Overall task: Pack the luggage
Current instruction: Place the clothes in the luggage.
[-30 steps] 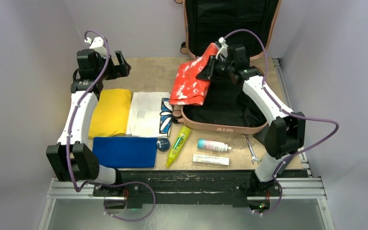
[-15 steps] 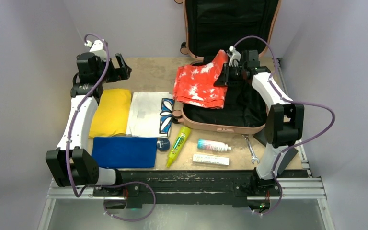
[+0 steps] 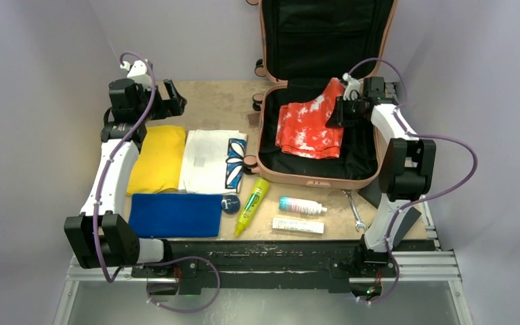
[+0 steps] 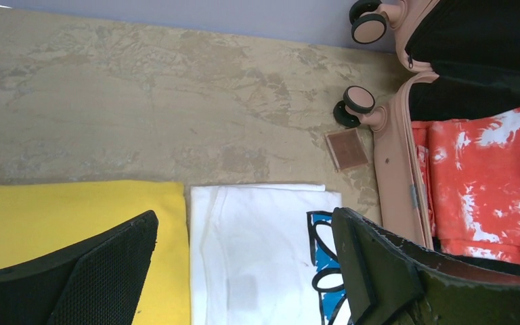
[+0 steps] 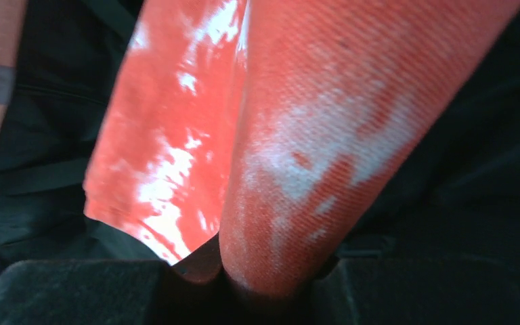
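luggage (image 3: 311,181): open, far right of table; red cloth (image 3: 309,128) inside
right gripper (image 3: 342,112): clenched on cloth edge; you see the pinch only in wrist view
left gripper (image 4: 244,230): released, empty

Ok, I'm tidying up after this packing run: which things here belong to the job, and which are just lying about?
Job: luggage; red-and-white cloth, held by right gripper; likely next: yellow cloth, white shirt, blue cloth, green tube, spray bottle, white box, round tin.
Probably just lying about: wrench, brown square.
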You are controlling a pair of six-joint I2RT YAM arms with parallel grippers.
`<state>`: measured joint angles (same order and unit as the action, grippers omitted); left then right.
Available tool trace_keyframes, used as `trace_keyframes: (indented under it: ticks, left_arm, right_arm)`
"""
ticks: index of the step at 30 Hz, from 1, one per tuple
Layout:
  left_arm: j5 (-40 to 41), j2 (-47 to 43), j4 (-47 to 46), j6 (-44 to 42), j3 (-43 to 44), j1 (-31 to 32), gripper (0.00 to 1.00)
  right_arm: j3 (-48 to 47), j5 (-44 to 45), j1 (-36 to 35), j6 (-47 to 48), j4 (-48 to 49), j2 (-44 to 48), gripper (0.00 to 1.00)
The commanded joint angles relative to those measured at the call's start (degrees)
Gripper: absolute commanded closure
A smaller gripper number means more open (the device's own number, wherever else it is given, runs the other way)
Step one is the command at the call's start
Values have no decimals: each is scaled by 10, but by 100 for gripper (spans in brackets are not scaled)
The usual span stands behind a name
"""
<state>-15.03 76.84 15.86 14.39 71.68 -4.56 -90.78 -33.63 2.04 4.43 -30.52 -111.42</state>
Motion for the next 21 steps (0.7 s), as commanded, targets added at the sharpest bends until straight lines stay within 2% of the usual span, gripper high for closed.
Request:
trace_keyframes:
  ticks: [1, 7, 8, 12, 14, 17, 21]
  left_arm:
    - [-17, -11, -37, 10, -6, -5, 1]
    - [-21, -14, -37, 10, -9, -5, 2]
    - [-21, -14, -37, 10, -10, -5, 1]
    - [-24, -14, -40, 11, -14, -5, 1]
    - [-28, -15, -41, 13, -17, -5, 1]
    - [-30, -16, -40, 13, -19, -5, 1]
    - [-32, -19, -39, 13, -20, -5, 2]
  right_arm:
    - [22, 28, 7, 34, 48, -11, 100]
    - [6, 50, 16, 28, 42, -50, 100]
    - [3, 62, 17, 25, 42, -54, 97]
    - [-13, 113, 18, 16, 39, -53, 50]
    - [-20, 147, 19, 8, 38, -43, 37]
    - [-31, 193, 23, 4, 31, -23, 25]
    - [-47, 243, 31, 13, 22, 5, 23]
